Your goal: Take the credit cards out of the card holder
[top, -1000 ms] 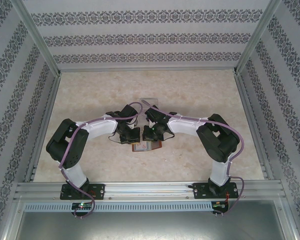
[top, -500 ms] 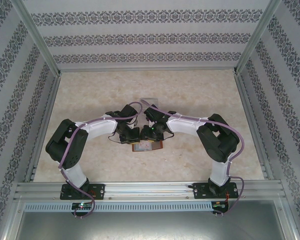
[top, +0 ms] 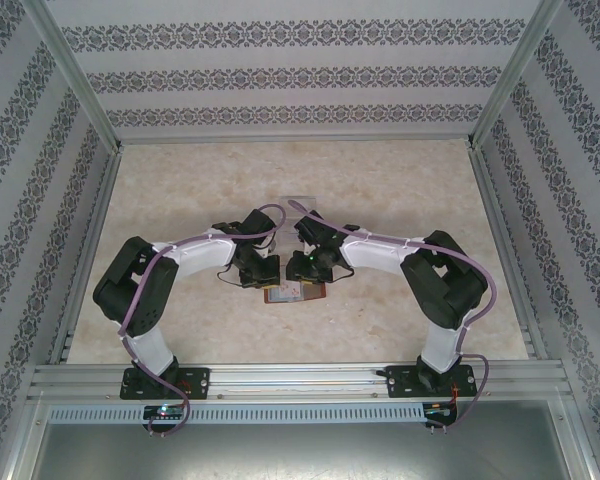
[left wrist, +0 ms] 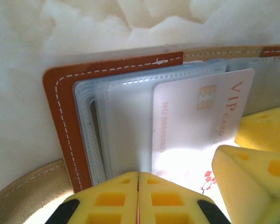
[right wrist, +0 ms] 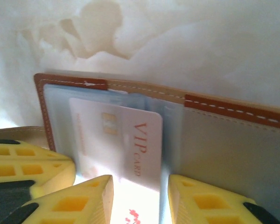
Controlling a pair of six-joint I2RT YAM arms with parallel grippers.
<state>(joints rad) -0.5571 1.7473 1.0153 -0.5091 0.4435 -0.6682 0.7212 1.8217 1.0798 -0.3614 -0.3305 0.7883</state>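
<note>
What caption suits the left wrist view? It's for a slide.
Left gripper shut at the edge of the open card holder, VIP credit card showing among its clear sleeves.

I see the right arm (top: 442, 285) has swung its elbow outward, away from the right pincer (top: 298, 277) — and the card holder (top: 296, 294) under that pincer now lies squarer.

Silver aluminium frame rails (top: 300, 378) and floral-striped wallpaper panels (top: 300, 75) are enclosing a beige marble-patterned tabletop (top: 380, 190), suggesting a robotics lab cell.
</note>
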